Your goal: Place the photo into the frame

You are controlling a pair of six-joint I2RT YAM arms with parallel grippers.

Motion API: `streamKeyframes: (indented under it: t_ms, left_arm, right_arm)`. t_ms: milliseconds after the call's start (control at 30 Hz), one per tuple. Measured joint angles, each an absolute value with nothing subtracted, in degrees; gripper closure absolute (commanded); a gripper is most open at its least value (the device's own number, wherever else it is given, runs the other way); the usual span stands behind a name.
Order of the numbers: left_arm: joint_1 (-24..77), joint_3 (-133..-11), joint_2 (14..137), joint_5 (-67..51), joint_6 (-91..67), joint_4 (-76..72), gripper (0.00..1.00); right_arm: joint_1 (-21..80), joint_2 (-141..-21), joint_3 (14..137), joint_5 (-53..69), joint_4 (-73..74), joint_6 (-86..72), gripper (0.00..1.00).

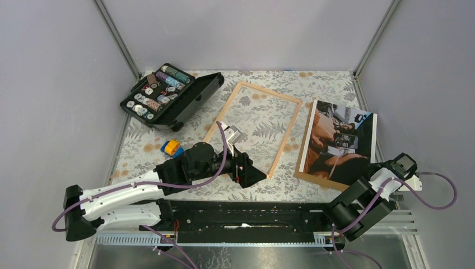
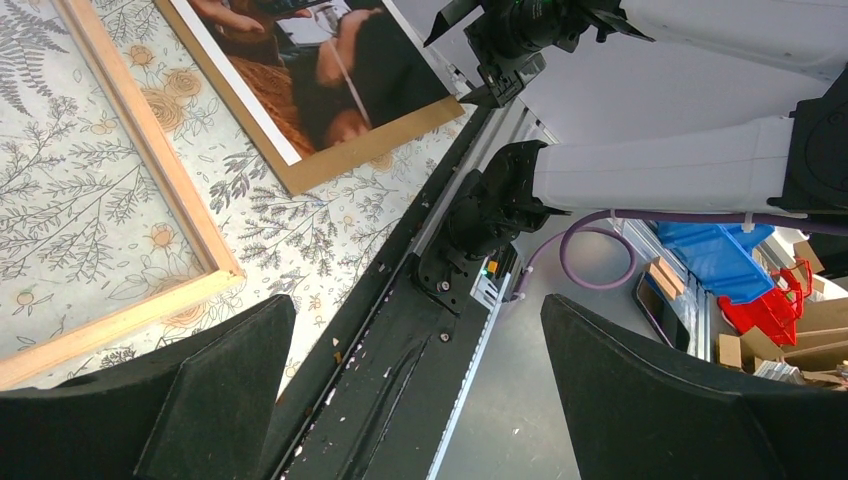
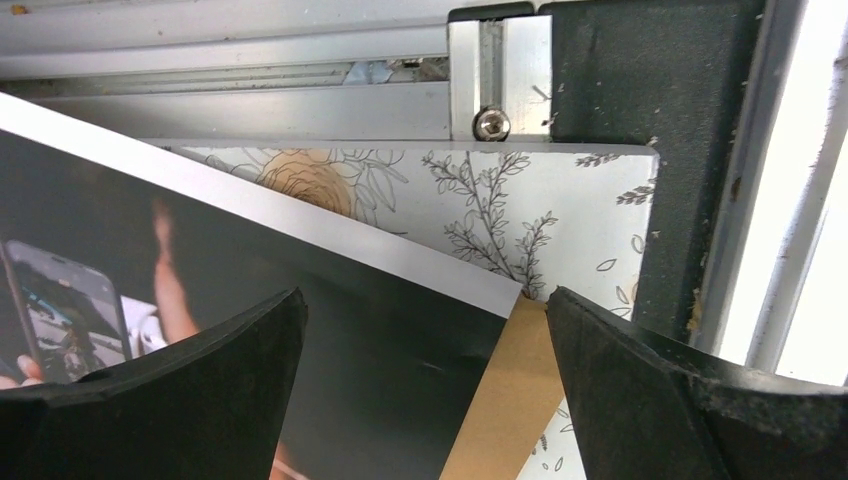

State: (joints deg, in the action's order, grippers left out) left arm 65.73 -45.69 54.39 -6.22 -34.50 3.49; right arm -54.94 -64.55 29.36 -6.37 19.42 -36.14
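- The photo (image 1: pixel 339 140) lies on a brown board (image 1: pixel 319 180), right of the frame (image 1: pixel 255 126).
- It looks thin, bendy and slippery; grab its near corner.
- Left gripper (image 2: pixel 415 395) and right gripper (image 3: pixel 425 390): fingers wide, empty.

Floral table (image 1: pixel 269 84): frame (image 1: pixel 285 139); black case (image 1: pixel 190 98); board (image 1: pixel 319 180)

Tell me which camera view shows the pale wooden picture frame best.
Top external: the pale wooden rectangular picture frame shows nearly whole, three sides traceable. Left wrist shows only one corner and parts of two sides; right wrist shows none of it.
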Motion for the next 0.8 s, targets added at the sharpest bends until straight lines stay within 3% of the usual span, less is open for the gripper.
streamKeyframes:
  t_ms: [267, 633, 800]
  left_arm:
    - [65.7, -45.7, 54.6, -6.2, -34.4, 3.3, 0.01]
    - [65.8, -45.7, 58.5, -7.5, -34.5, 2.8, 0.01]
    - [65.8, -45.7, 58.5, -7.8, -35.0, 2.8, 0.01]
  right_arm:
    - [-55.0, -63.3, 28.2, 0.9, 18.5, -34.9, 0.12]
    - [-55.1, -60.3, 27.1, 10.2, 17.8, -33.2, 0.11]
    - [-55.1, -60.3, 27.0, 13.5, 15.9, -32.8, 0.18]
